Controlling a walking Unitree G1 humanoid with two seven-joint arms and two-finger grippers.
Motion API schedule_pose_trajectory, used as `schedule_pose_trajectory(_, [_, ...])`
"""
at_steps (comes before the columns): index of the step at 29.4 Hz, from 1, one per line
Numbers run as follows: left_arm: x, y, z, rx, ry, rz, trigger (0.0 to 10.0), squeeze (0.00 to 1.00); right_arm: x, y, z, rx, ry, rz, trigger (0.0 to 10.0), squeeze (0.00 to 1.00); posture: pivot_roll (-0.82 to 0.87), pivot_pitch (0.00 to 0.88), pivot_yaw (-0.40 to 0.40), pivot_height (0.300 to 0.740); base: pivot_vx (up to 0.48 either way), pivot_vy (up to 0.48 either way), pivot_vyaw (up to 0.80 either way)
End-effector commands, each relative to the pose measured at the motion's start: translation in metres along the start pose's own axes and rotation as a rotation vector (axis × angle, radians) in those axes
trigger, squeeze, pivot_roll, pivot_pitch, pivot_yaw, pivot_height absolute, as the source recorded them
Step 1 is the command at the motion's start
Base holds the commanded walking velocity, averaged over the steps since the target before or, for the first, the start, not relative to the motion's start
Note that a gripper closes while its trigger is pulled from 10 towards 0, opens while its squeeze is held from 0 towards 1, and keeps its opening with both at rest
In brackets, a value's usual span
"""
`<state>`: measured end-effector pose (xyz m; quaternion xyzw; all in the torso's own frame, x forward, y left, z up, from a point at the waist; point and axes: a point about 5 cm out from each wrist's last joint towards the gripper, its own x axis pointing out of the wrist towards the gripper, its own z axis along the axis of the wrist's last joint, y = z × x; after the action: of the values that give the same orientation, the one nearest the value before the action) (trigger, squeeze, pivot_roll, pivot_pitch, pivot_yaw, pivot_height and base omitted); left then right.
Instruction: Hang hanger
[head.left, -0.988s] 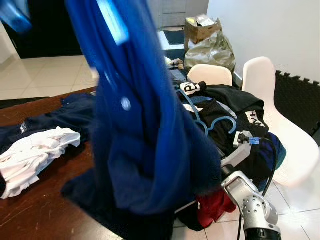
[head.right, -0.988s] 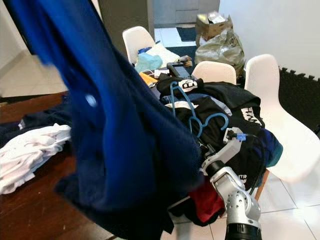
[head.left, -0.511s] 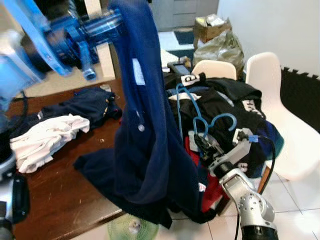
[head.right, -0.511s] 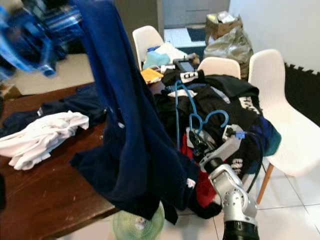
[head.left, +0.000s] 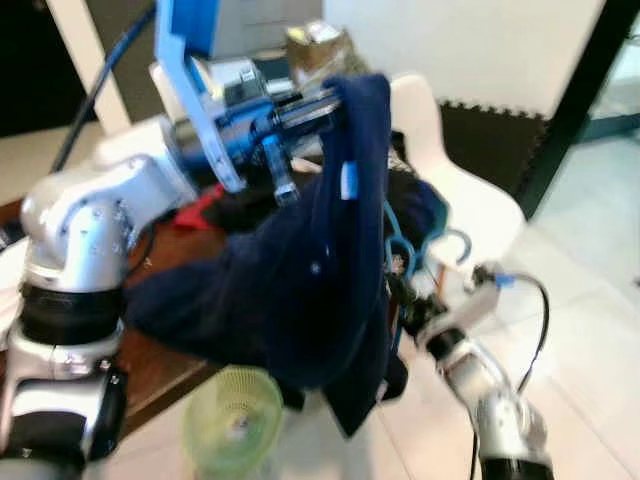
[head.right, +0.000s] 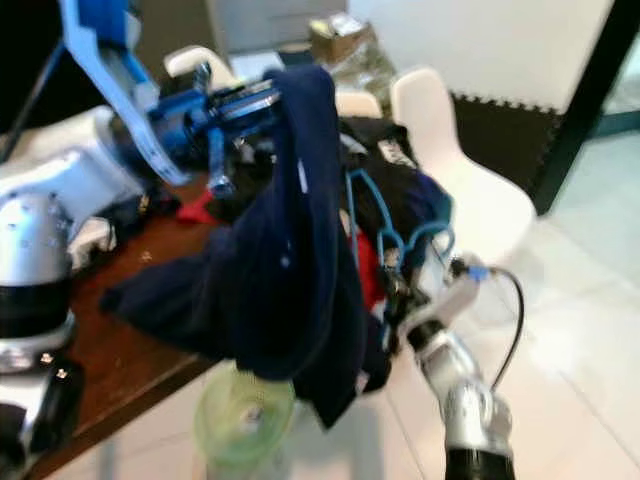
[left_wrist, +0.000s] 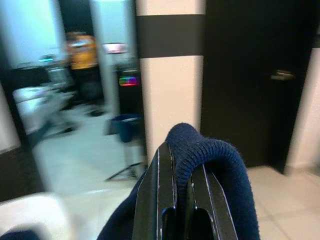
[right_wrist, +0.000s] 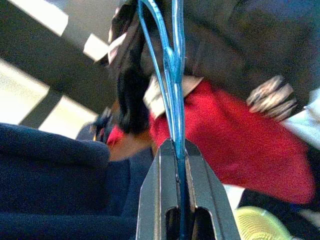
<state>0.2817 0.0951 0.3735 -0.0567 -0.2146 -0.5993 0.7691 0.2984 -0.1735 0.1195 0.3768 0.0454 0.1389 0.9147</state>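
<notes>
Left claw (head.left: 345, 92) raised high over the table (head.left: 165, 365), fingers (left_wrist: 165, 200) pressed together on a fold of a dark blue garment (head.left: 300, 290). Hangs from the pinch in a long heavy drape, reaching down past the table edge toward a pale green round thing (head.left: 228, 425) on the floor below. White chair (head.left: 450, 180) beyond and to the right of that claw, against the wall.

Right claw (head.left: 398, 292) lower and to the right, just beside the draped cloth, clamped tight on the thin light blue wire of a hanger (right_wrist: 172, 65). Hanger rising straight up out of the fingers, its hooked end (head.left: 450, 243) curling above the wrist. Red cloth (right_wrist: 235, 140) and dark clothes piled just behind the hanger. Views blurred, finer detail unclear.
</notes>
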Motion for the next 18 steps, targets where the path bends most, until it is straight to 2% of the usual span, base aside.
schedule_pose_trajectory(1, [0.0,-0.002,0.007,0.03,-0.033,0.0,10.0,0.0,-0.001,0.001,0.003,0.013,-0.031,0.001,10.0,0.0,0.06,0.011,0.027,0.74,-0.341,0.0,-0.77])
schedule_pose_trajectory(11, [-0.004,0.01,0.0,0.048,-0.031,0.099,10.0,0.0,-0.006,0.0,0.008,0.052,-0.093,0.003,10.0,0.0,0.05,0.016,0.031,0.74,-0.33,0.0,-0.77])
schedule_pose_trajectory(12, [-0.011,0.029,-0.01,0.076,0.001,0.217,10.0,0.0,-0.008,0.004,0.009,0.057,-0.089,0.056,10.0,0.0,0.05,0.017,0.026,0.74,0.0,0.0,-0.77])
schedule_pose_trajectory(13, [-0.011,0.029,-0.01,0.076,0.001,0.217,10.0,0.0,-0.008,0.004,0.009,0.057,-0.089,0.056,10.0,0.0,0.05,0.017,0.026,0.74,0.0,0.0,-0.77])
schedule_pose_trajectory(14, [-0.011,0.039,-0.017,0.095,0.022,0.278,10.0,0.0,-0.009,0.005,0.009,0.045,-0.076,0.079,10.0,0.0,0.04,0.017,0.024,0.74,0.0,0.0,-0.77])
schedule_pose_trajectory(17, [-0.011,0.044,-0.021,0.108,0.036,0.315,10.0,0.0,-0.01,0.006,0.009,0.036,-0.067,0.091,10.0,0.0,0.04,0.017,0.024,0.74,0.0,0.0,-0.77])
schedule_pose_trajectory(18, [-0.013,0.049,-0.025,0.116,0.047,0.357,10.0,0.0,-0.009,0.006,0.009,0.006,-0.049,0.083,10.0,0.0,0.03,0.018,0.021,0.74,0.0,0.0,-0.77])
